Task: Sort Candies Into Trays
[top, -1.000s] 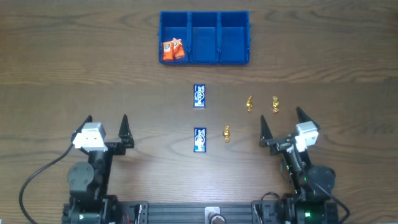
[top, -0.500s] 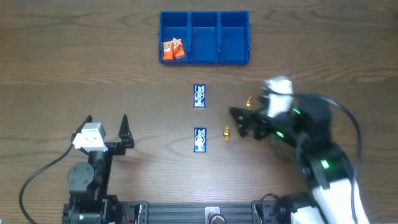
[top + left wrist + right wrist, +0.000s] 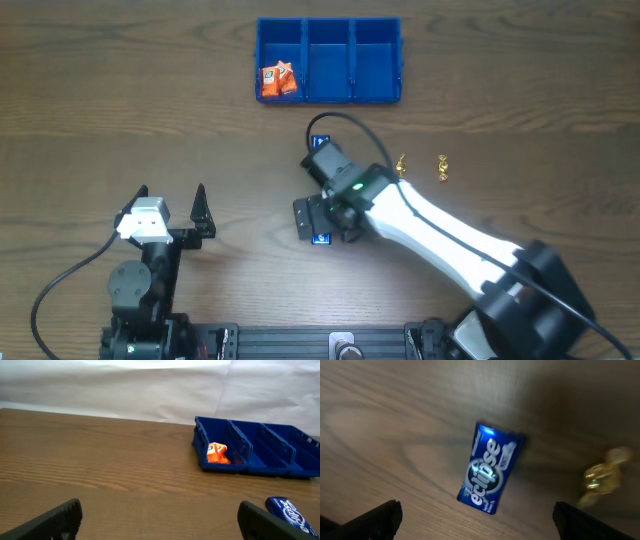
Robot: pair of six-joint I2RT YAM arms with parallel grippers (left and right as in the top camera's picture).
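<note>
My right claw point(image 3: 323, 220) hangs spread wide over a blue gum packet point(image 3: 491, 474), which lies flat on the worktop point(image 3: 120, 120) between the two fingers, touching neither. The packet is a glossy blue rectangle with white lettering, turned askew to the fingers. A gold-wrapped candy point(image 3: 601, 474) sits near it, blurred. My left claw point(image 3: 172, 198) is released too, well above the worktop near its base, with a second blue packet point(image 3: 290, 514) and the blue three-bin tray point(image 3: 201, 447) ahead of it. Orange candies point(image 3: 216, 453) lie in the tray's end compartment.

Blue plastic three-bin tray point(image 3: 380, 98) at twelve o'clock holds orange-wrapped candies point(image 3: 278, 80); blue white-lettered rectangular packet point(image 3: 491, 468), gold foil candies point(image 3: 442, 166), brown wood-grain tabletop point(image 3: 100, 100).
</note>
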